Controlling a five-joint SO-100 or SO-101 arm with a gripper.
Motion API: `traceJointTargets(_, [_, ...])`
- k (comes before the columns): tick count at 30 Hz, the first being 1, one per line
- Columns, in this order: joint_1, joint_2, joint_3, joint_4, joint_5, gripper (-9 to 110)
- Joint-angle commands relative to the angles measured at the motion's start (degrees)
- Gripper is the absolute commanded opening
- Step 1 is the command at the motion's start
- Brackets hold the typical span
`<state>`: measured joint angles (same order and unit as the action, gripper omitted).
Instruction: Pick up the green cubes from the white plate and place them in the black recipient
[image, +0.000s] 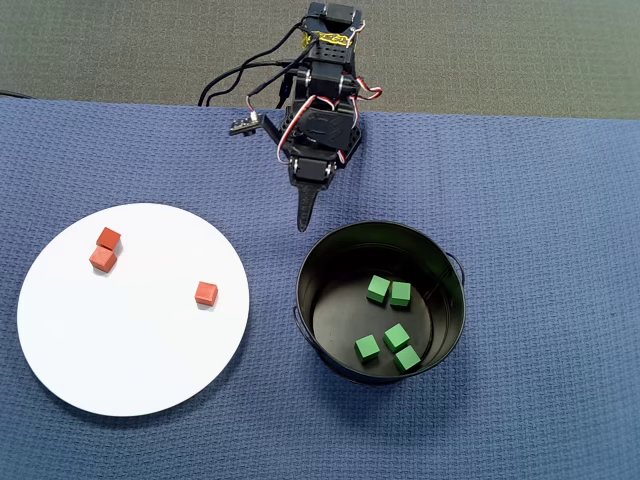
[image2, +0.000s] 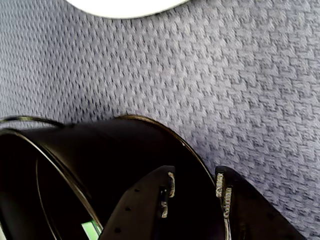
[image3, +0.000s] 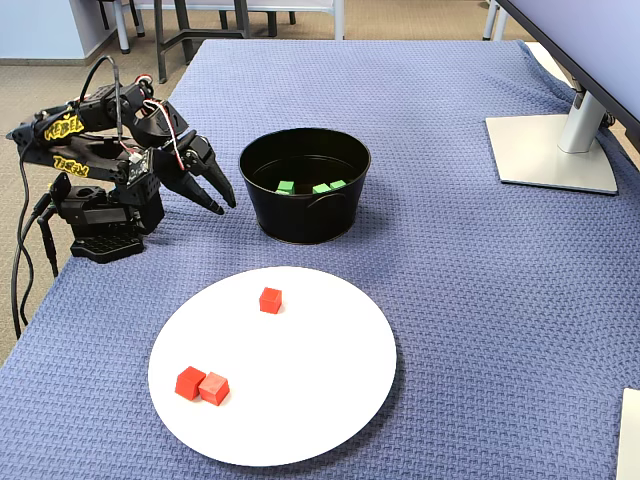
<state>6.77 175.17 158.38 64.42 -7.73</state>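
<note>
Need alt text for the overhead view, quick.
Five green cubes lie inside the black bucket; the white plate to its left holds only three red cubes. The empty gripper hangs just outside the bucket's upper-left rim, above blue cloth.

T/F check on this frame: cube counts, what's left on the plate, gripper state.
1. Five green cubes lie inside the black bucket. True.
2. The white plate holds two green cubes. False: only three red cubes are on it.
3. The gripper grips a cube. False: its jaws are slightly apart and empty.
4. The gripper sits beside the bucket, not over the plate. True.
</note>
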Motion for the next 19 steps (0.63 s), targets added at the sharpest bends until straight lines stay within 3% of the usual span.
traceJointTargets(1, [-1.8, 2.9, 0.7, 3.2, 0.5, 0])
traceJointTargets(19, [-1.2, 4.4, 7.8, 1.8, 0.2, 0])
